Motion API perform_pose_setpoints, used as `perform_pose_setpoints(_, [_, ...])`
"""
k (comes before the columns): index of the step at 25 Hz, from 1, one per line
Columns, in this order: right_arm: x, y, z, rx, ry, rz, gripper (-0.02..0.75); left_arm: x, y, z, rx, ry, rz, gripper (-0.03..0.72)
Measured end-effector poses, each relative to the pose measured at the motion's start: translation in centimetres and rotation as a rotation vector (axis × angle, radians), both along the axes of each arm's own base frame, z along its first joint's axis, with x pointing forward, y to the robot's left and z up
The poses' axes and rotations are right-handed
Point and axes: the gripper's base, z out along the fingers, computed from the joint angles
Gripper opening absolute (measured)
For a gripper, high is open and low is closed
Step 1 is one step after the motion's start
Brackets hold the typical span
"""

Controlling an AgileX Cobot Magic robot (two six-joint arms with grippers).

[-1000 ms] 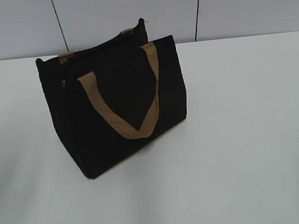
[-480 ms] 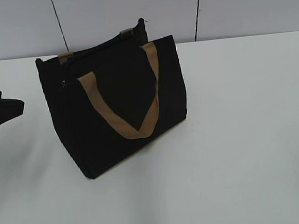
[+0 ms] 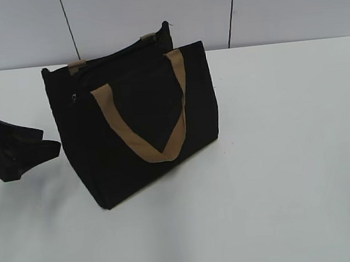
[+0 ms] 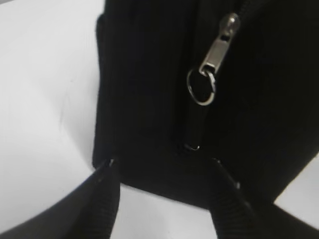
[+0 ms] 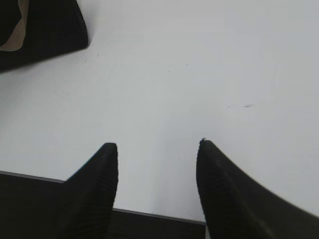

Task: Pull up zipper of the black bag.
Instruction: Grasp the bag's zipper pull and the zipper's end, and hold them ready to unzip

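Observation:
The black bag (image 3: 137,128) stands upright on the white table, with a tan handle (image 3: 140,144) hanging down its front. The zipper shows as a small silvery spot (image 3: 74,98) on the bag's left end. In the left wrist view the zipper's metal pull tab (image 4: 215,54) and its ring (image 4: 201,92) hang against the black bag (image 4: 144,74). My left gripper (image 3: 45,151) is open and empty just left of the bag. Its fingertips (image 4: 162,163) sit close below the tab, apart from it. My right gripper (image 5: 157,149) is open and empty over bare table, out of the exterior view.
A corner of the bag (image 5: 45,30) shows at the top left of the right wrist view. The table's front edge (image 5: 149,214) runs just under the right gripper. A grey panelled wall (image 3: 274,5) stands behind the white table (image 3: 290,156).
My left gripper has come into the exterior view from the left and moved right, towards the bag's left end. The bag has not moved.

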Motion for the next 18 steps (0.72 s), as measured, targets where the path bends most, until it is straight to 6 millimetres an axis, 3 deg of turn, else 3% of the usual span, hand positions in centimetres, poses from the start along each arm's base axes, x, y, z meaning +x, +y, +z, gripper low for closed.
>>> perform_pose_setpoints(18, [0.0, 0.0, 0.0, 0.001, 0.001, 0.0, 0.389, 0.5, -0.8, -2.5, -0.014, 0.011, -0.135, 0.401])
